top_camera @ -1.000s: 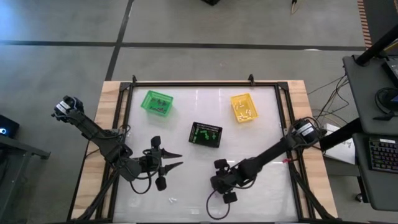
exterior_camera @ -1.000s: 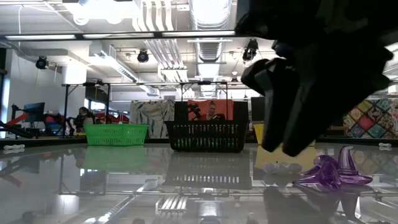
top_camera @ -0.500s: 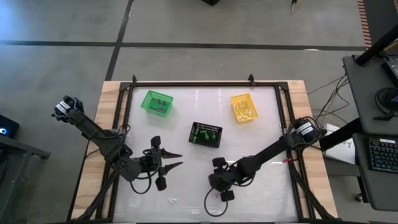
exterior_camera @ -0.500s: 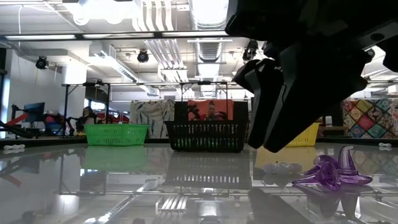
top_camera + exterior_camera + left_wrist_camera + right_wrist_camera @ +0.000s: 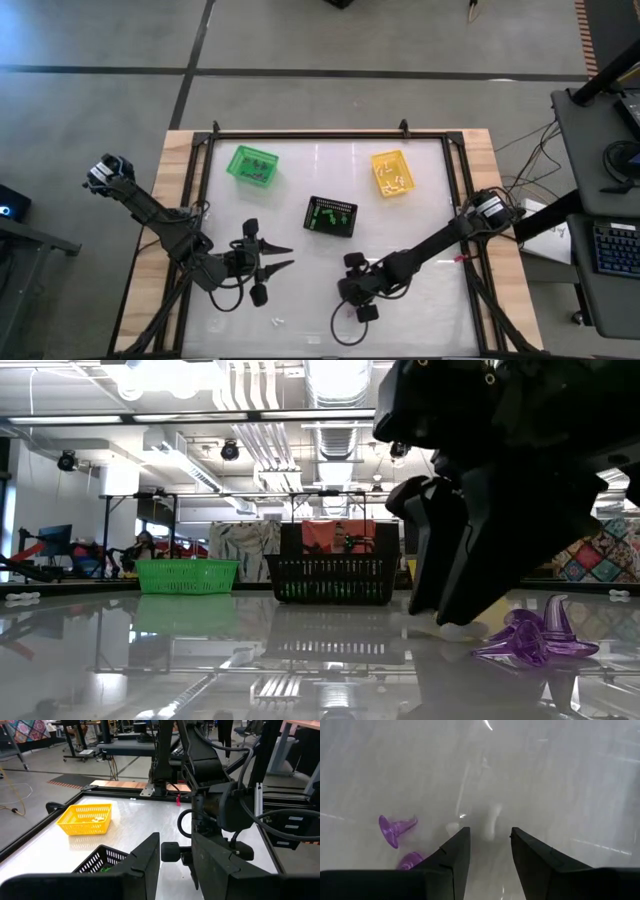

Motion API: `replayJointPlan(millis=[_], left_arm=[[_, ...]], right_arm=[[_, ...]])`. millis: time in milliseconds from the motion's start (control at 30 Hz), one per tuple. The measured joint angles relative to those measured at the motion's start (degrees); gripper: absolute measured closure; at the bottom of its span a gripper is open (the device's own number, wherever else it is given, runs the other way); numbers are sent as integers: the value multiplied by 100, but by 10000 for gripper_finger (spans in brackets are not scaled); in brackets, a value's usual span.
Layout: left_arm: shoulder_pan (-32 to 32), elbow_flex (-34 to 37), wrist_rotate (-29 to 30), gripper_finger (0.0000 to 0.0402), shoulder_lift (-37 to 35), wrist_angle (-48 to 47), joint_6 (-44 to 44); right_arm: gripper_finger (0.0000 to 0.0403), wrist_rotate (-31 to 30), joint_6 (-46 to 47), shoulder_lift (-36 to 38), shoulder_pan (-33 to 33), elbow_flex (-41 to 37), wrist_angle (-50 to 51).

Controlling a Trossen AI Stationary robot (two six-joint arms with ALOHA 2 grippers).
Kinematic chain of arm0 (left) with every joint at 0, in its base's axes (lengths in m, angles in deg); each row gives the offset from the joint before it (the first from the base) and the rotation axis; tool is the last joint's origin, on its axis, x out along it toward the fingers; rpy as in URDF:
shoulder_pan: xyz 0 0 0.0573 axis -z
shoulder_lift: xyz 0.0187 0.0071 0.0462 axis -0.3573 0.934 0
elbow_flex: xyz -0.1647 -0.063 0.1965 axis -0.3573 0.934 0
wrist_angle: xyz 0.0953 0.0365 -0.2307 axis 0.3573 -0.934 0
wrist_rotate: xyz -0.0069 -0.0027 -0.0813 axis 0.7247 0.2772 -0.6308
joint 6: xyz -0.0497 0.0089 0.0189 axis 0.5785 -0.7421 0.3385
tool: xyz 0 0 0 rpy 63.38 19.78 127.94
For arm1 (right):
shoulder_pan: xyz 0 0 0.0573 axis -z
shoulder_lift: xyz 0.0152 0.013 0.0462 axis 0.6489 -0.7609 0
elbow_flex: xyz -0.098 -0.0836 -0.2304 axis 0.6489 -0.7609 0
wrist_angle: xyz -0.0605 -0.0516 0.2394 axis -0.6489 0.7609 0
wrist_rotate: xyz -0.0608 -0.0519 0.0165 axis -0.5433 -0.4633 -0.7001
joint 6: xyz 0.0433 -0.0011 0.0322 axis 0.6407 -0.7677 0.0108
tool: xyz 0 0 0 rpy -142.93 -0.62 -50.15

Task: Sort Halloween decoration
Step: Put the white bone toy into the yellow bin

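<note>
high: overhead, straight down | low: tabletop, level | shared: black basket (image 5: 330, 215)

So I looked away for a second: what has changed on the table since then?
Only the right gripper moved: it shifted slightly over the table's near part and came down, open, around a small white trinket beside the purple trinkets. Nothing gripped yet. The left gripper, the green basket, black basket and yellow basket stayed put.

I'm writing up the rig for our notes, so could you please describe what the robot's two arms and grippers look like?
Both arms are dark, jointed links with black cables looping beside them. The left gripper ends in two slim, pointed black fingers. The right gripper has matte black, wedge-shaped fingers, and a bulky black housing sits above them in the low view.
</note>
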Motion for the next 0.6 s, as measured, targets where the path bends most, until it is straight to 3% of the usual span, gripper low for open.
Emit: replayJointPlan(millis=[600], left_arm=[[0,0,0,306,-1,0,0]], right_arm=[[285,-157,255,0,113,82,-199]])
